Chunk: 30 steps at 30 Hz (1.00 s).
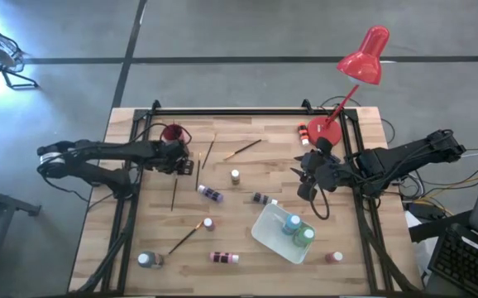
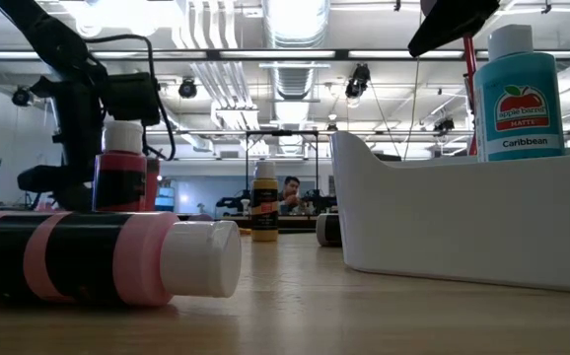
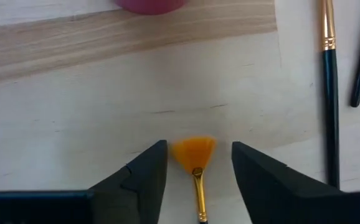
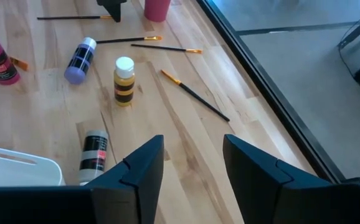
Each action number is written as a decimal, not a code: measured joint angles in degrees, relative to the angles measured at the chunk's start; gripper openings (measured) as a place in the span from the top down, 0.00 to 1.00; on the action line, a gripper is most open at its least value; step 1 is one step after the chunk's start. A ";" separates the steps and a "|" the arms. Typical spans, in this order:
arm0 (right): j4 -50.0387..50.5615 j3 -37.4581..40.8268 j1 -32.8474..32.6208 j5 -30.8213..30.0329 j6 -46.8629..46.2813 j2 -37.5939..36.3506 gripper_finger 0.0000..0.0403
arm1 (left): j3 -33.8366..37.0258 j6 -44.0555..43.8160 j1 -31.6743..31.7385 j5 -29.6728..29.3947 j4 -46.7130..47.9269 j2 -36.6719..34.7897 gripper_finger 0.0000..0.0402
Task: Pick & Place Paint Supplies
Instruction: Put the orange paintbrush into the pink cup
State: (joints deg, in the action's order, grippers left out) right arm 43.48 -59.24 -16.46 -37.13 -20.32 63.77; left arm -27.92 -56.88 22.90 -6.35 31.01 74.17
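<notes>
**Left gripper above a fan brush, two bottles in the tray**

High view: bottles and thin brushes lay scattered on the wooden table (image 1: pixel 247 132). The white tray (image 1: pixel 265 233) held a teal bottle (image 1: pixel 292 222) and a green bottle (image 1: pixel 305 236), both upright.

Low view: a pink-and-black bottle (image 2: pixel 98 258) lay on its side (white cap toward the tray).

Left wrist view: the left gripper (image 3: pixel 198 168) was released, its fingers on both sides of an orange fan brush (image 3: pixel 194 155), not touching.

Right wrist view: the right gripper (image 4: pixel 192 163) was released and empty, high above the table.
</notes>
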 joint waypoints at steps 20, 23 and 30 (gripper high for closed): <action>0.40 0.00 0.01 -0.01 0.85 0.00 0.73 | -0.02 1.86 -0.02 2.61 3.11 -1.07 0.99; 1.40 0.00 -0.01 0.01 0.78 0.00 0.74 | -0.40 3.44 -0.07 3.82 3.41 -3.56 0.99; 2.71 0.00 -0.01 0.08 -0.65 0.00 0.77 | -3.50 7.20 -0.49 6.82 3.05 -14.02 1.00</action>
State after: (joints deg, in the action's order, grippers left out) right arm 46.19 -59.24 -16.47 -37.06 -20.97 63.77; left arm -31.42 -49.69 22.41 0.47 34.06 60.15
